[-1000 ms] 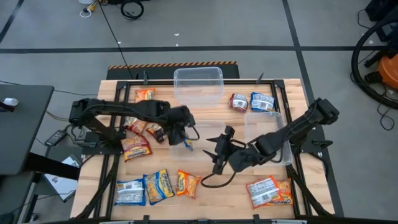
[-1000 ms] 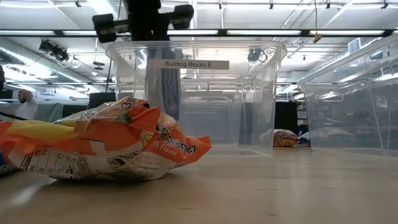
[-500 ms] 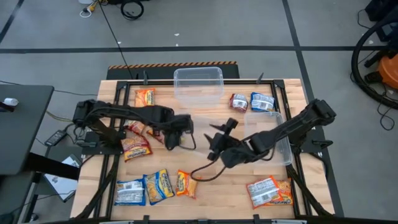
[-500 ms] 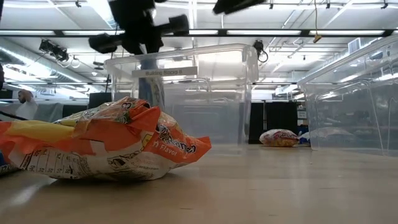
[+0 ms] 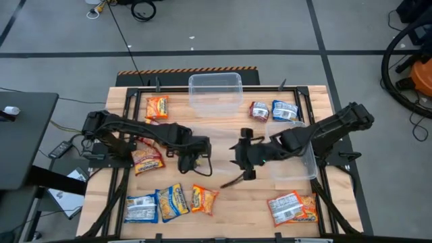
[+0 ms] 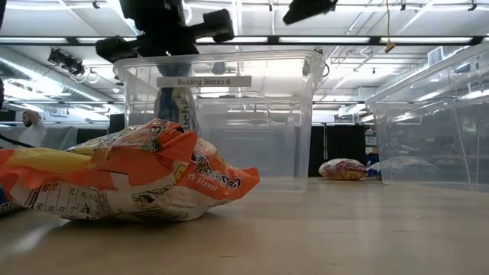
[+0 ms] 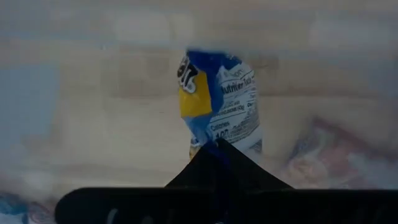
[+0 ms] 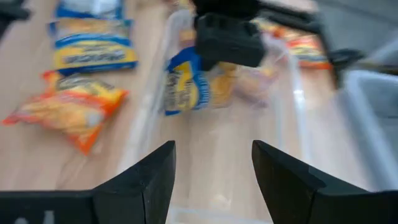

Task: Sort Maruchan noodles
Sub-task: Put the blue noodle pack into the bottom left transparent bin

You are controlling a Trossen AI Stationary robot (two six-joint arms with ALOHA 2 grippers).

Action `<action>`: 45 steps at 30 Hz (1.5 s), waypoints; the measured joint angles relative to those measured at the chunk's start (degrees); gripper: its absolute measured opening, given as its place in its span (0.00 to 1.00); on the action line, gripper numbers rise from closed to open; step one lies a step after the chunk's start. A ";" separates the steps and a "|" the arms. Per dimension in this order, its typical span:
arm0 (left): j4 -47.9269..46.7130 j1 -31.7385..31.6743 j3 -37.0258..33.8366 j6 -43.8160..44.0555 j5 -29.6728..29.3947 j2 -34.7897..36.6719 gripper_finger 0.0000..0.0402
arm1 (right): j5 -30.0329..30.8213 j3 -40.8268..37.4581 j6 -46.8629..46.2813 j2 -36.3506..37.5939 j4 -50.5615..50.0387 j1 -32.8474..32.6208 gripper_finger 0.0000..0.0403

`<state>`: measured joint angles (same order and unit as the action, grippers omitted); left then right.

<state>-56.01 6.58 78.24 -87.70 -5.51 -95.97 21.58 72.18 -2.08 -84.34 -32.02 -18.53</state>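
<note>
At the middle of the frame in the high view, a clear rectangular plastic tub [image 6: 221, 114] stood on the wooden slatted table [image 5: 223, 202]. Over it the left tool [image 5: 188, 160] pinched a blue-and-yellow crinkly noodle packet [image 7: 217, 102]. The right tool [image 8: 212, 165], fingers spread, faced it. Orange packets [image 5: 202, 198] lay lower left.

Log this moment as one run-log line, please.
left gripper: shut on blue noodle packet, lifted mid-table | right gripper: open, empty, facing the left one | clear tub: between them | orange packet: on table
</note>
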 joint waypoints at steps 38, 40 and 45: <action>-8.69 0.60 0.02 6.48 -13.17 -0.65 0.25 | -15.27 -0.04 -0.95 -4.58 -5.06 9.93 0.54; -9.63 1.06 0.02 7.63 -14.03 -0.65 0.25 | -15.26 -0.04 -0.90 -4.58 -5.09 9.93 0.54; -11.51 2.00 0.04 13.79 -14.42 -0.63 0.24 | -15.20 -0.04 -0.08 -4.58 -5.15 9.93 0.54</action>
<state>-67.52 8.58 78.28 -73.91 -19.93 -96.60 6.37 72.14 -2.16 -88.92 -37.17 -8.60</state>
